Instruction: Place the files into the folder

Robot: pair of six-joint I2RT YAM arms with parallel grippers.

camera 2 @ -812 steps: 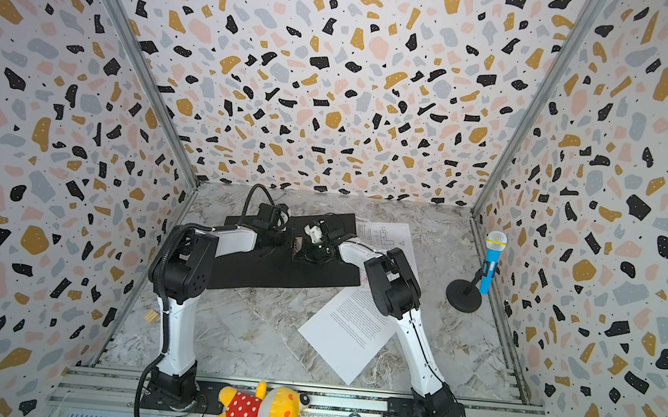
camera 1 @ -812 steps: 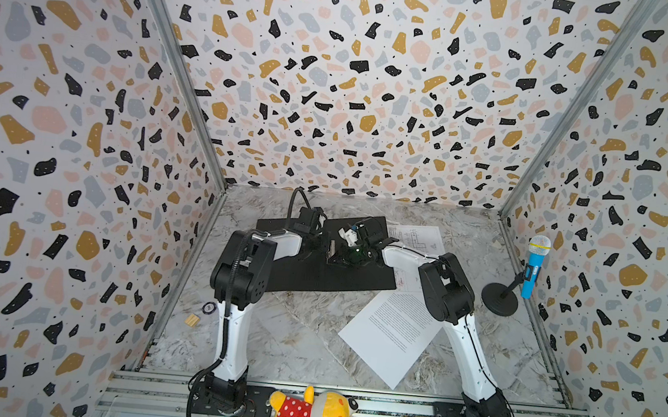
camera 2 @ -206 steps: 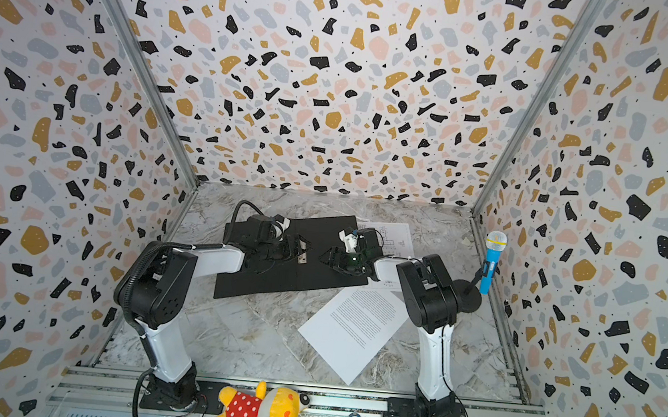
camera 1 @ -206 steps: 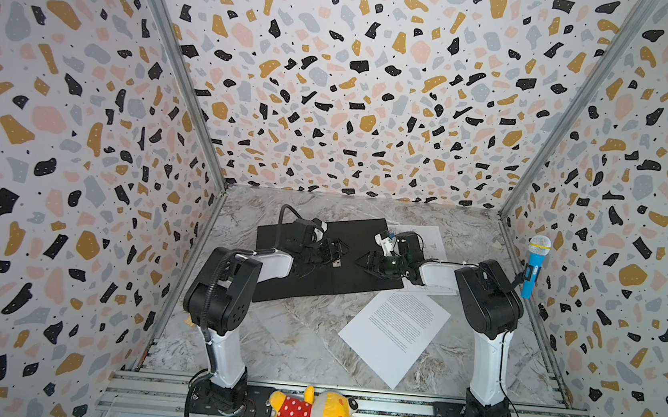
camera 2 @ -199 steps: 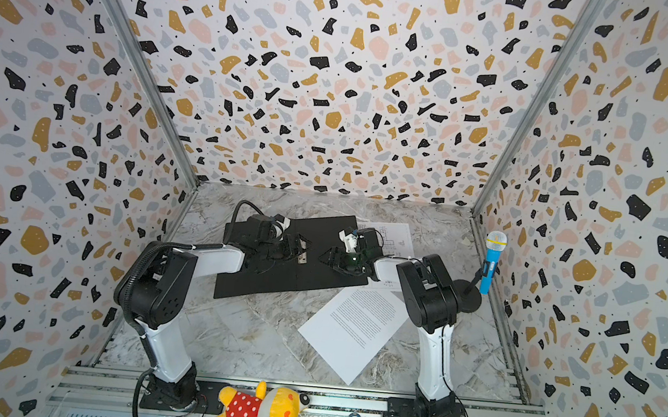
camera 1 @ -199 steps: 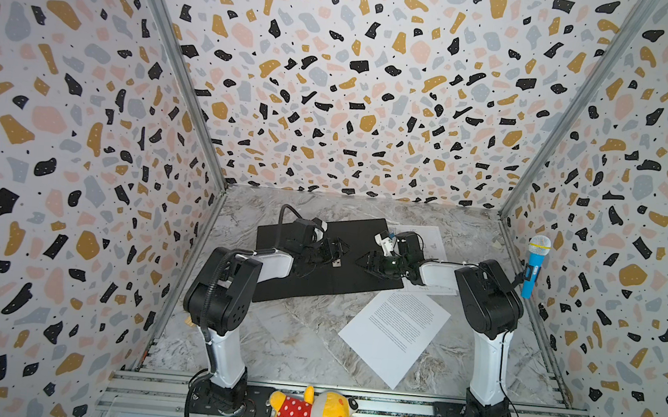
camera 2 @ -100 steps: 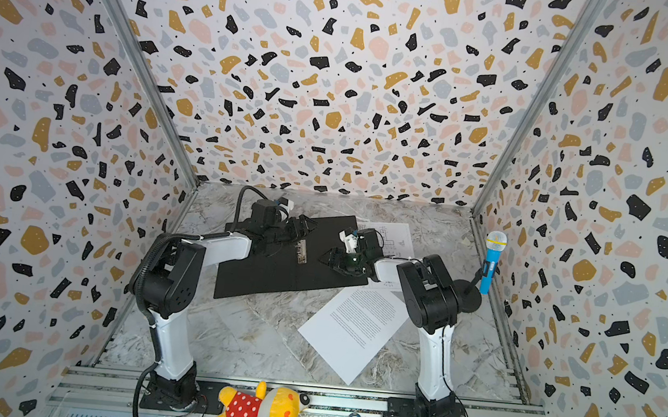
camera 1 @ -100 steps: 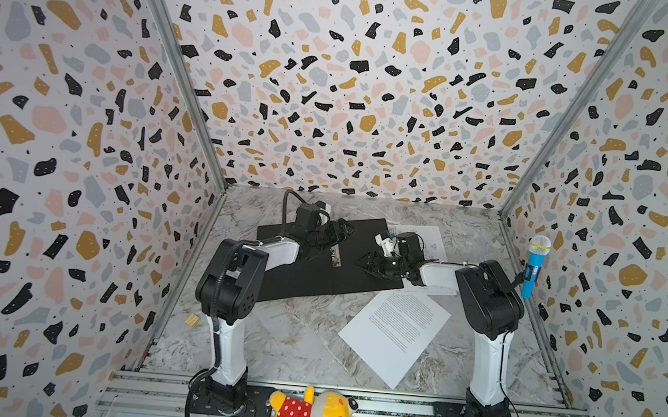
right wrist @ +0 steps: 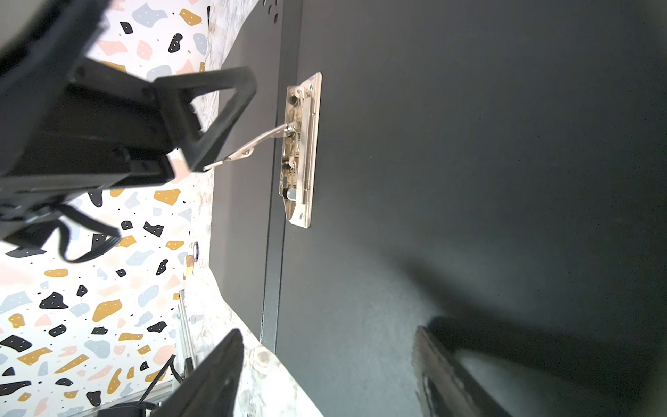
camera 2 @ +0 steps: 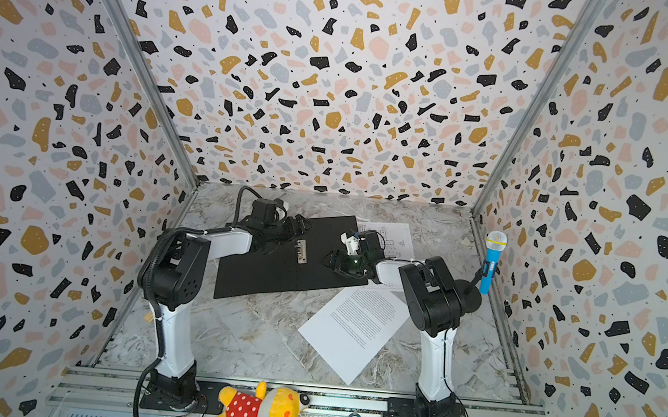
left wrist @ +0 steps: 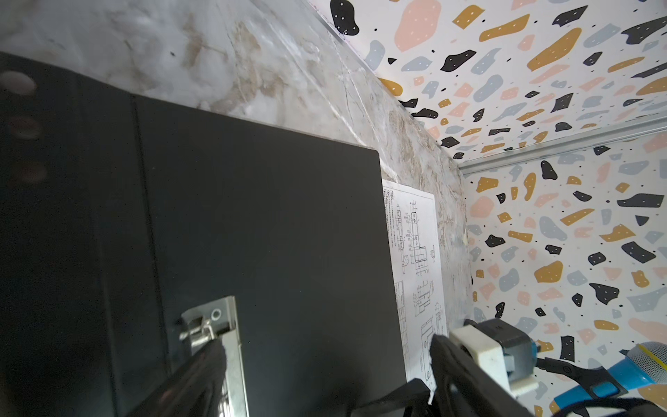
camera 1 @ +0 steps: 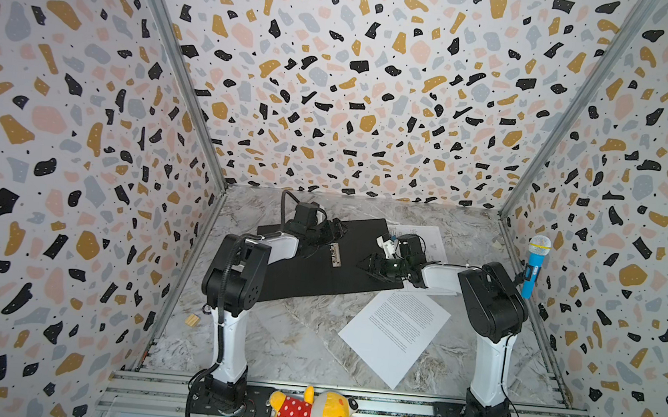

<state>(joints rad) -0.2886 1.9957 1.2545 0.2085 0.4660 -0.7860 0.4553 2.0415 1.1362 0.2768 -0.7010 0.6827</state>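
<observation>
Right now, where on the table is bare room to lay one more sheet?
The widest bare patch of table lies between the folder's near edge, the text sheet and the left arm's post. A narrow strip runs behind the folder, at the back wall. It is crowded over the folder's clip, between the left gripper and the right gripper.

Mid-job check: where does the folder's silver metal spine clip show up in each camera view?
In a top view: the silver metal spine clip sits mid-picture, on the spine crease.
In a top view: the same spot, slightly left of centre.
Left wrist view: at the bottom edge, left of centre.
Right wrist view: upper middle, its lever lifted.
Shared landmark: the black inside of the open flat folder, surrounding the clip in every view.
</observation>
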